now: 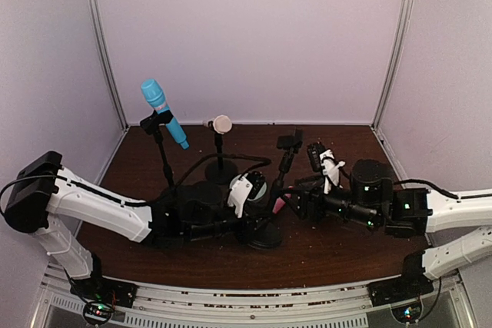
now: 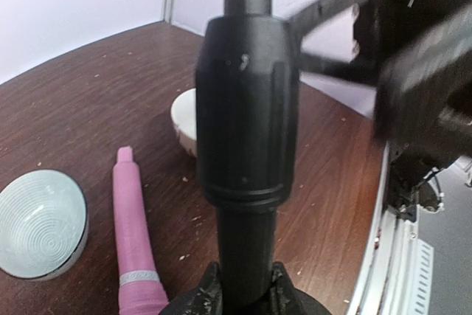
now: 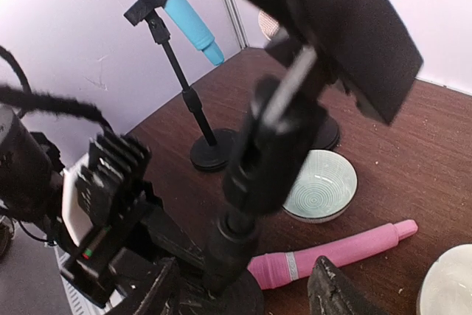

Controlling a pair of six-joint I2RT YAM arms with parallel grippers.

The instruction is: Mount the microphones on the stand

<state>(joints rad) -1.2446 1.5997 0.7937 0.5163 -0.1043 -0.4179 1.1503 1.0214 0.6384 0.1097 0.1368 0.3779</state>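
Grips the lower pole of the front stand point(image 2: 247, 130) with the left gripper point(image 2: 247, 294), fingers shut against both sides of it. Hovers well above the table point(image 1: 323, 247) with the right gripper point(image 3: 240, 278), fingers spread wide with nothing held, beside the upper part of that stand's pole. Carries an unfilled clip point(image 1: 290, 142) at the top of the front stand.

Down on the wood, flat and close to the base: the pink microphone point(image 3: 335, 252), thick end toward the base and thin end pointing away. The right gripper's fingers are clear of it.

Already clipped in, tilted, on the rear left stand point(image 1: 163, 160): the blue microphone point(image 1: 164, 113). Mounted on the middle rear stand point(image 1: 221, 168): the cream microphone point(image 1: 221, 123).

Also on the table: a green bowl point(image 3: 321, 184) with a ribbed inside, near the pink microphone, and a white bowl point(image 3: 448, 285) a little further off.
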